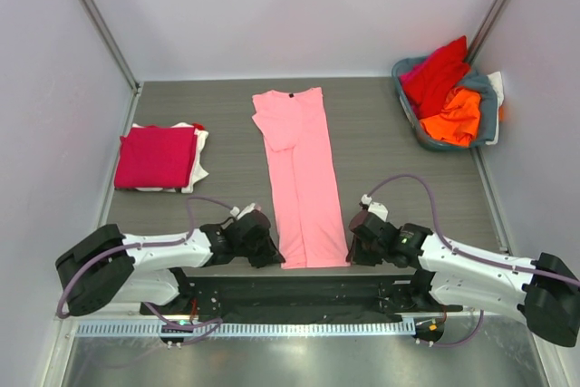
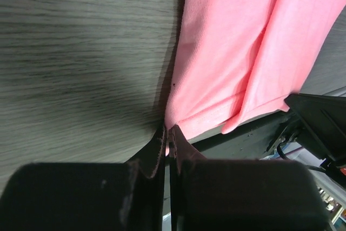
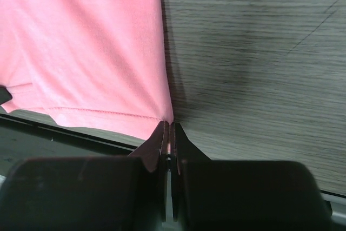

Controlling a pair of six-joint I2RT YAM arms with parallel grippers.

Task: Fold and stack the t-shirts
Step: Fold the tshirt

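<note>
While both arms reach low over the grey counter (image 1: 390, 160), the left claw (image 1: 275, 257) and the right claw (image 1: 351, 254) each pinch a near corner of the pink t-shirt (image 1: 304, 178). The shirt lies flat between the two claws, folded lengthwise into a long narrow strip that runs away from them, with its collar at the far end and a sleeve folded in over the upper part.

From the left wrist, the left claw (image 2: 166, 133) has its jaws pressed together, a sliver of pink cloth caught at the tips; the pink t-shirt (image 2: 232, 52) spreads ahead of it and to its right, its hem running off to the right. From the right wrist, the right claw (image 3: 167, 129) is likewise closed on the hem corner, the pink t-shirt (image 3: 81, 47) stretching ahead and to its left, bare counter (image 3: 259, 52) to its right.

Beyond the left claw and off to its left sits a folded crimson t-shirt (image 1: 156, 156) on top of a white t-shirt (image 1: 198, 159), well apart from the pink one. Far beyond the right claw and to its right, a grey-blue basket (image 1: 412, 129) in the corner holds a red t-shirt (image 1: 439, 74) and an orange t-shirt (image 1: 453, 115) heaped loosely.
</note>
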